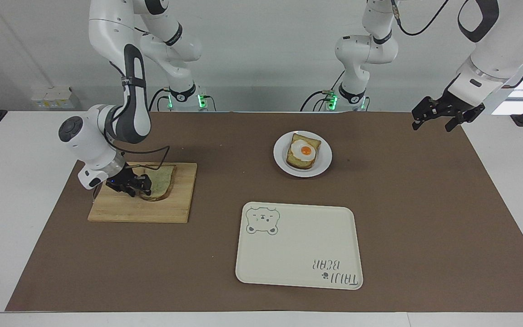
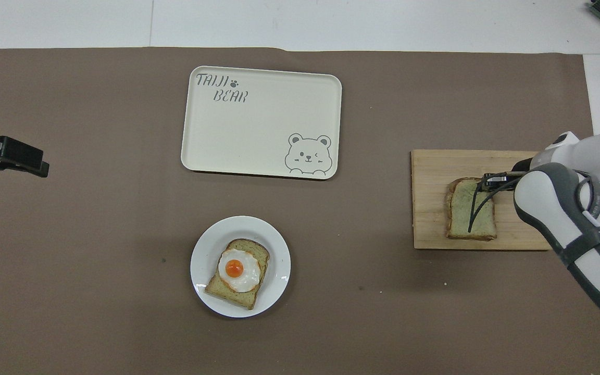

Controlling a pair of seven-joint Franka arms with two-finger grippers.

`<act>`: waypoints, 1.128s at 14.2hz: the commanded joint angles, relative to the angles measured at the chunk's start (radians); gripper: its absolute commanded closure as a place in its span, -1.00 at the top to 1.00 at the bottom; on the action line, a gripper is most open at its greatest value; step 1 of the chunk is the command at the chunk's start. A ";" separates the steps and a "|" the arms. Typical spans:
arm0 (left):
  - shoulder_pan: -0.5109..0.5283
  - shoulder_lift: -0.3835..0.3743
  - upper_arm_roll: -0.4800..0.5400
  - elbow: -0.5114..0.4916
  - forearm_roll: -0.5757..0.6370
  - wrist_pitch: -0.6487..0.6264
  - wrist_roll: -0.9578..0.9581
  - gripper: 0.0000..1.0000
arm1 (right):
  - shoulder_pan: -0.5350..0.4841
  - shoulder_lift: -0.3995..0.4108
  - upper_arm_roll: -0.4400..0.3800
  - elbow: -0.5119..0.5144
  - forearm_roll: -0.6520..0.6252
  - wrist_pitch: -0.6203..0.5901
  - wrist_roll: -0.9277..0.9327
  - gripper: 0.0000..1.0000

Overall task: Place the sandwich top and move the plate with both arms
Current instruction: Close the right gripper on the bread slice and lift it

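Right fingers pinch the sandwich top on the cutting board

The right fingers (image 1: 135,187) are closed on the corner of the sandwich top (image 1: 160,181), lying on the wooden cutting board (image 1: 120,210). The left fingers (image 1: 438,119) hang spread and empty over the desk's end, well apart from the plate (image 1: 325,160).

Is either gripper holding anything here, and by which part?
The right gripper pinches the sandwich top at its rounded end, on the cutting board. The left gripper holds nothing.

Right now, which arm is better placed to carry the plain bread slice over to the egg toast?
Right. The right gripper is at the sandwich top on the cutting board; the left gripper waits, open, over its end of the table.
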 commanded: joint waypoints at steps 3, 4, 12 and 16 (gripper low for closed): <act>0.006 -0.023 -0.005 -0.021 0.016 -0.005 -0.008 1.00 | 0.001 -0.003 -0.001 -0.025 0.017 0.019 -0.022 -1.00; 0.006 -0.023 -0.005 -0.021 0.016 -0.005 -0.008 1.00 | 0.001 -0.001 -0.003 -0.023 0.017 0.019 -0.025 -1.00; 0.006 -0.023 -0.005 -0.021 0.016 -0.005 -0.008 1.00 | -0.001 -0.002 0.002 0.122 0.017 -0.142 -0.035 -1.00; 0.006 -0.023 -0.007 -0.021 0.016 -0.005 -0.008 1.00 | -0.004 -0.025 0.003 0.170 0.018 -0.242 -0.028 -1.00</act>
